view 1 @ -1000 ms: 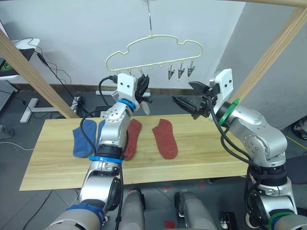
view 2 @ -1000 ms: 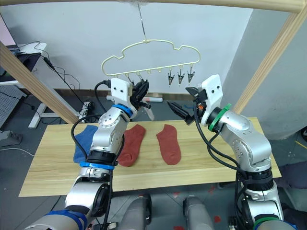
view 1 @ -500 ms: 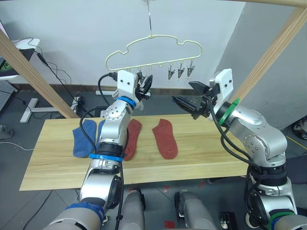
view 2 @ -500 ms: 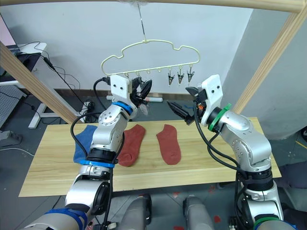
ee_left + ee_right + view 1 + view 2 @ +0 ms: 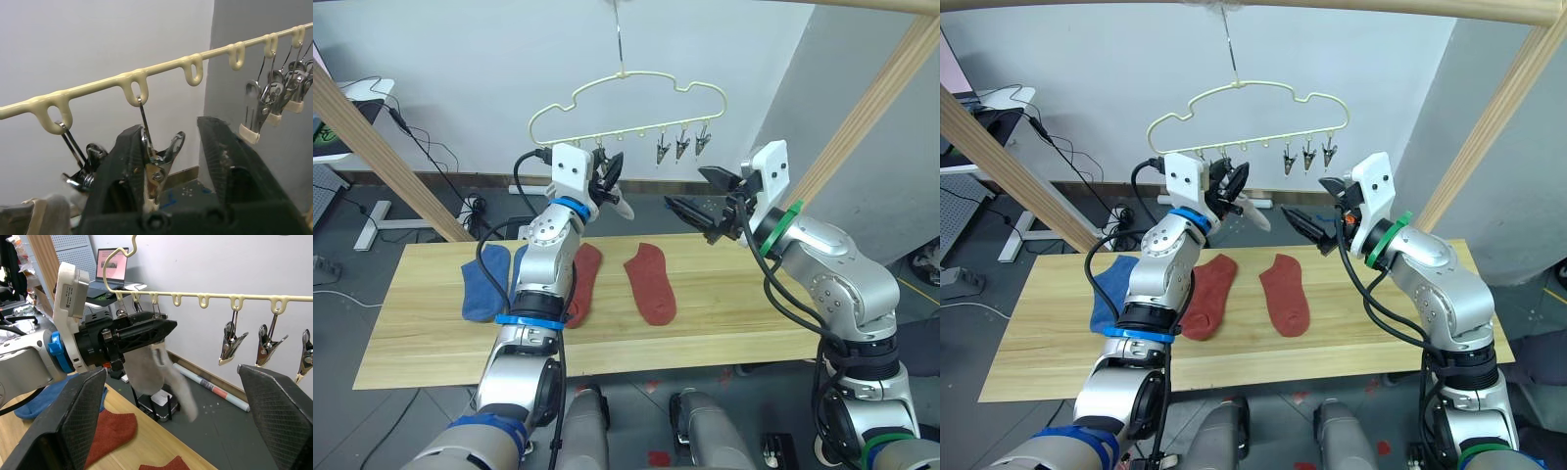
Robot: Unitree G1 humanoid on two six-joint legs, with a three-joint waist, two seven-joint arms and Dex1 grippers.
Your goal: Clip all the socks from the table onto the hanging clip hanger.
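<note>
Since the earlier frame, the limp light grey fabric sock (image 5: pixel 1252 208) has swung out right of centre frame. Left gripper (image 5: pixel 178 161) fingers are held apart around a small grey metal clip (image 5: pixel 157 156); right gripper (image 5: pixel 697 197) is spread wide, empty. The sock looks soft and floppy, best pinched at the cuff.

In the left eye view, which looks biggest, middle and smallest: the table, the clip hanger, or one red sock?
1. The table looks biggest, stretching nearly across the picture.
2. The clip hanger comes next; it hangs farther back, so its true size is unsure.
3. The red sock looks smallest.
</note>
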